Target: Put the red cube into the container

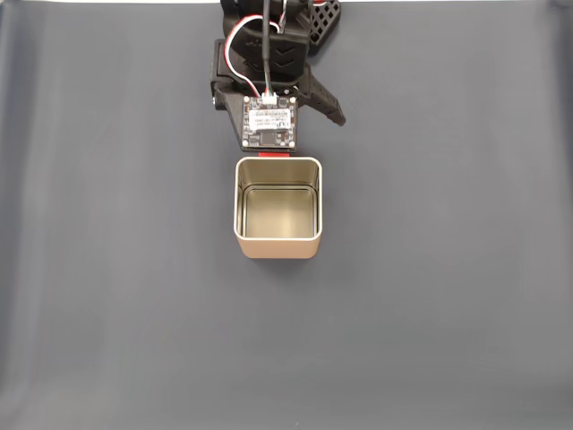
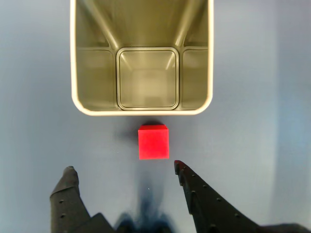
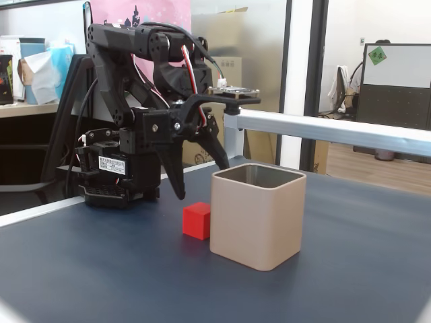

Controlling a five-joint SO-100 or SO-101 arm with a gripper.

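Observation:
The red cube [image 2: 153,141] lies on the dark mat just outside the near wall of the container [image 2: 141,112], with a small gap between them. My gripper [image 2: 124,167] is open, its two black fingers spread wider than the cube and stopped short of it, holding nothing. In a fixed view from the side, the gripper [image 3: 202,180] hangs above the cube [image 3: 197,220], which sits beside the pale gold container [image 3: 256,222]. From above, only a red sliver of the cube [image 1: 273,155] shows between the wrist camera board and the empty container [image 1: 277,248].
The arm's base [image 3: 114,175] stands at the back of the dark blue-grey mat [image 1: 107,269]. An aluminium bar [image 3: 337,131] runs behind the table. Open mat surrounds the container on its other three sides.

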